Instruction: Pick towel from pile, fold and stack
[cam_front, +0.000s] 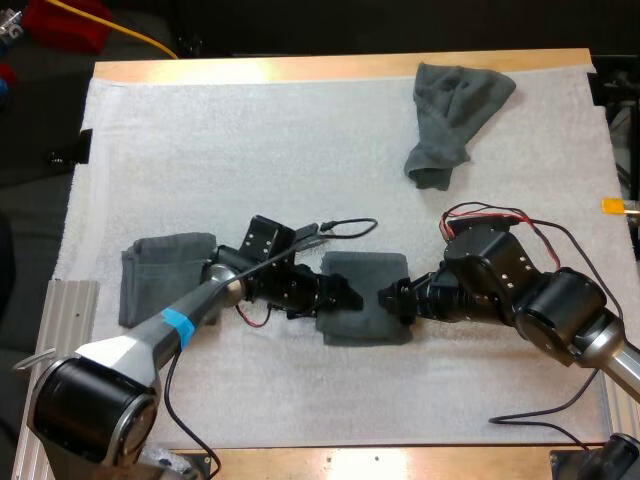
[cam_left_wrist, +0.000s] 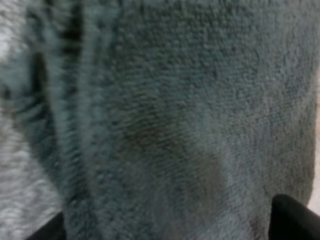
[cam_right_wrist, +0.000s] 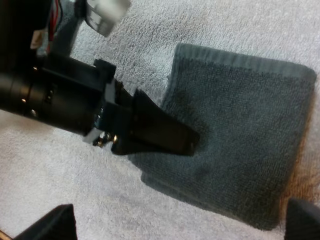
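Folded towel (cam_front: 367, 278) between two claws
Spread left claw (cam_front: 348, 297) on towel's left edge, spread right claw (cam_front: 392, 296) high above its right edge; soft, limp cloth, likely best pinched through both layers at an edge.

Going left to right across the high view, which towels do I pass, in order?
folded towel on the left → folded towel in the middle → crumpled towel, farther back on the mat.
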